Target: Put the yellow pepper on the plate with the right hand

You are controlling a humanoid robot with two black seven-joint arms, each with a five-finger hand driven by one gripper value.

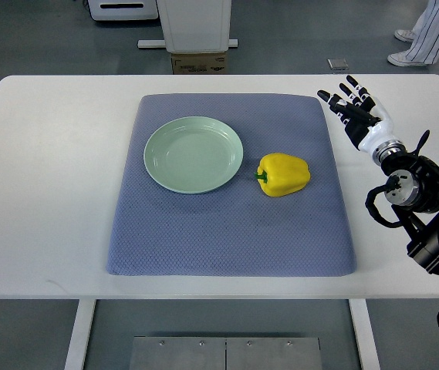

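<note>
The glossy yellow bell pepper (283, 175) lies mid-desk beside the round pale-green plate (194, 154); the right hand (356, 114), fingers spread and empty, hovers well apart near the desk's far right corner.

Lab: white table (49, 193), grey floor (296, 46)

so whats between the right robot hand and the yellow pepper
Nothing: the top view shows only bare blue mat and table between the open right robot hand and the yellow pepper.
</note>
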